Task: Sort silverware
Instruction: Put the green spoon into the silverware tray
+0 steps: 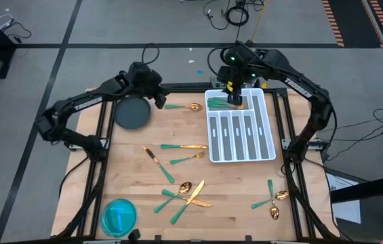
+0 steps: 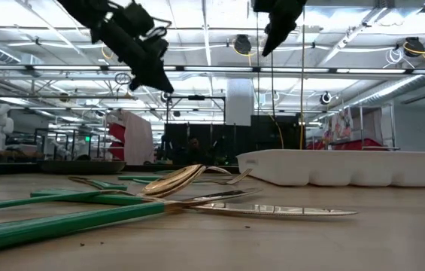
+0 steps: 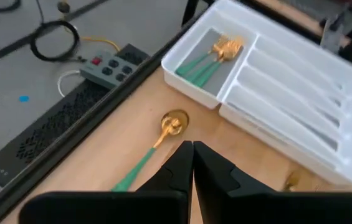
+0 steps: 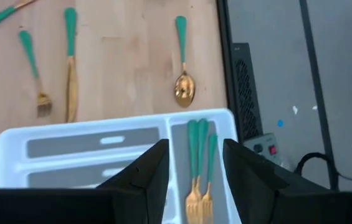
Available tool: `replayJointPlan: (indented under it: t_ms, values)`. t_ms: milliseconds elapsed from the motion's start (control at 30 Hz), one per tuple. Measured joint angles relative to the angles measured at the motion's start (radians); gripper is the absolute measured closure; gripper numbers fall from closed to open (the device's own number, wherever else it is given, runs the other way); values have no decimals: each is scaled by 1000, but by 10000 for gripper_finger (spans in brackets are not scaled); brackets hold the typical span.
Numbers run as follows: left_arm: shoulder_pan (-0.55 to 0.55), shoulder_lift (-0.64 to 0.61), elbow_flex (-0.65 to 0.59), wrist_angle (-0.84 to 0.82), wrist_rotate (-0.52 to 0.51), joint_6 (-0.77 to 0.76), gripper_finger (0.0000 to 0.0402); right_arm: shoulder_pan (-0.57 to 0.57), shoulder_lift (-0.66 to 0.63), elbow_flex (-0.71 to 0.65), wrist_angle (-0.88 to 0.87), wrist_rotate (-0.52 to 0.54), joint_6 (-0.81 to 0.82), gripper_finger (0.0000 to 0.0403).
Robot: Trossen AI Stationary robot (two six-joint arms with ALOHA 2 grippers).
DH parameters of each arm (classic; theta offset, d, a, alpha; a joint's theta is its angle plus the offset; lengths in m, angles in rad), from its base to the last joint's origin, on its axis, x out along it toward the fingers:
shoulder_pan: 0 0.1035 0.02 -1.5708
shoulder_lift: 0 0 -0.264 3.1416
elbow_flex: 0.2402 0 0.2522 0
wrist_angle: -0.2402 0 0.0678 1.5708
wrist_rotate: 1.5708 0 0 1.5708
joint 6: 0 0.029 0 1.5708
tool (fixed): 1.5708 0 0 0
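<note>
While the left gripper (image 3: 192, 163) hangs above the far edge of the table with its fingers pressed together and nothing between them, a spoon (image 1: 183, 106) lies on the wood just ahead of it, bowl toward the tray (image 1: 267, 139). I'd guess it is lined up there to go down for that spoon, though it would have to open first.

Over the tray's far end, the right gripper (image 4: 191, 165) hovers with its fingers parted and empty. Directly under it a few forks (image 4: 198, 168) lie side by side in the crosswise compartment, handles all one way, so it looks to have been dropping forks there. The long slots beside them seem unfilled.

Most of the silverware is loose on the table: a knife (image 1: 158, 165) and fork near the middle, a crossed heap (image 1: 181, 195) toward the near edge, and a small cluster (image 1: 272, 198) at the near right corner. Sorting looks barely started.

A dark plate (image 1: 131, 112) and a blue bowl (image 1: 118, 217) sit on the left, apart from all this.
</note>
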Motion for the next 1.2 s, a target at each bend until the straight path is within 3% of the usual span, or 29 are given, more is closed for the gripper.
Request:
replayJointPlan:
  t_ms: [433, 700, 1200]
  values:
    - [8, 281, 263, -203, 33, 313, 336, 50, -88, 0, -150, 72, 58, 259]
    - [8, 359, 380, -328, 59, 517, 326, 81, -126, 0, -191, 73, 81, 259]
    - [8, 550, 465, -327, 52, 544, 326, 102, -138, 0, -219, 73, 121, 259]
